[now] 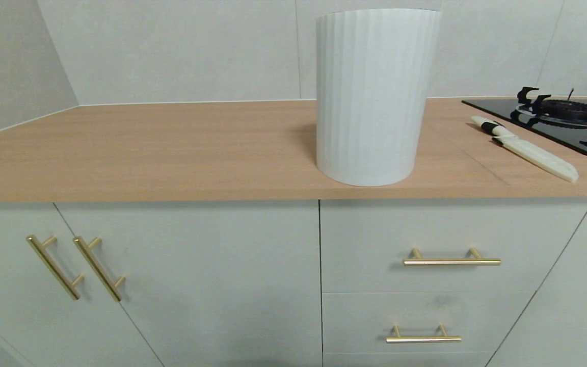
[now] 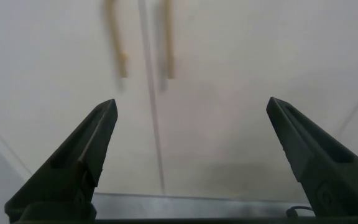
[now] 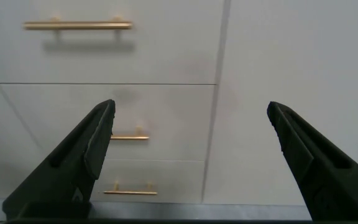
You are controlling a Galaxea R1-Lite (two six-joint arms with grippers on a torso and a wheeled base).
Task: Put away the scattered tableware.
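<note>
Standing on the wooden surface (image 1: pixel 171 148) near its front edge, a tall white ribbed container (image 1: pixel 375 97) serves as the landmark. To the right of the container, well apart from it, a cream-white knife (image 1: pixel 525 148) with a black band at the handle lies flat on the surface. It is angled, with its tip toward the front edge. Beyond the knife, farther right of the container, a black glass cooktop (image 1: pixel 502 109) is set into the surface and carries a black burner grate (image 1: pixel 568 109). The knife's handle end lies just beside the cooktop's near edge.

Below the container, under the surface, is a column of pale drawers (image 1: pixel 421 311) with horizontal brass handles (image 1: pixel 451 261). Below and to the left of the container are two cabinet doors (image 1: pixel 171 285) with a pair of brass bar handles (image 1: pixel 97 267) set close together.

Both arms are held low, beneath the level of the container, and point at the cabinet fronts. The left jaws are spread wide with nothing between them. They face the seam of the double doors, whose two brass handles (image 2: pixel 122 43) show blurred beyond them. The right jaws are likewise spread wide and hold nothing. They face the drawer column, with three drawer handles (image 3: pixel 78 25) stacked in line beyond the dark tips.
</note>
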